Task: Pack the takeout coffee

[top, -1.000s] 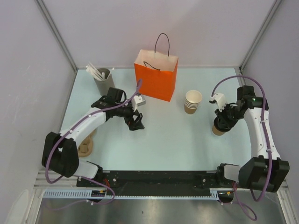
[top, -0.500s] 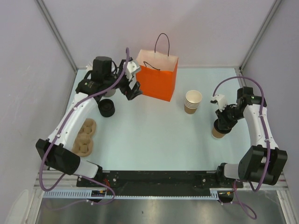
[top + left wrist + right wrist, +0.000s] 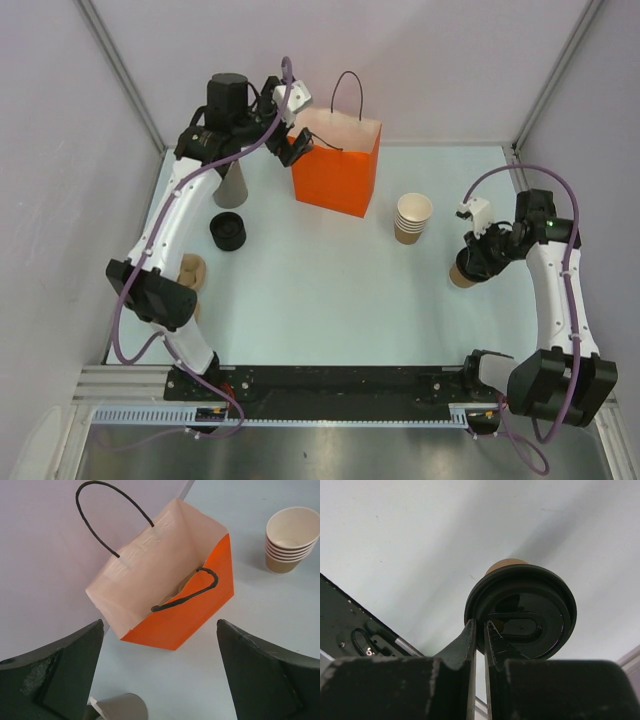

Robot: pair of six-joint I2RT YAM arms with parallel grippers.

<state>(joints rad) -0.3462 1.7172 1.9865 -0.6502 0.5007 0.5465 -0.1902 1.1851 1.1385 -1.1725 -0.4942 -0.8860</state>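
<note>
Your takeout coffee (image 3: 462,274) is close to the tabletop's right edge, roughly midway along it, with its black lid on. The right gripper (image 3: 480,628) has its fingers pinched nearly together on the lid's rim (whether the cup is touching the tabletop I cannot tell). Between the coffee and the far edge's orange paper bag (image 3: 335,178) stands a stack of lidless cups (image 3: 412,218). Your left gripper (image 3: 295,146) hangs spread wide and empty by the bag's open top.

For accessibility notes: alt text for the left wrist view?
An open orange paper bag with black cord handles stands below the left gripper, whose fingers are spread wide. A stack of paper cups sits to its right.
</note>
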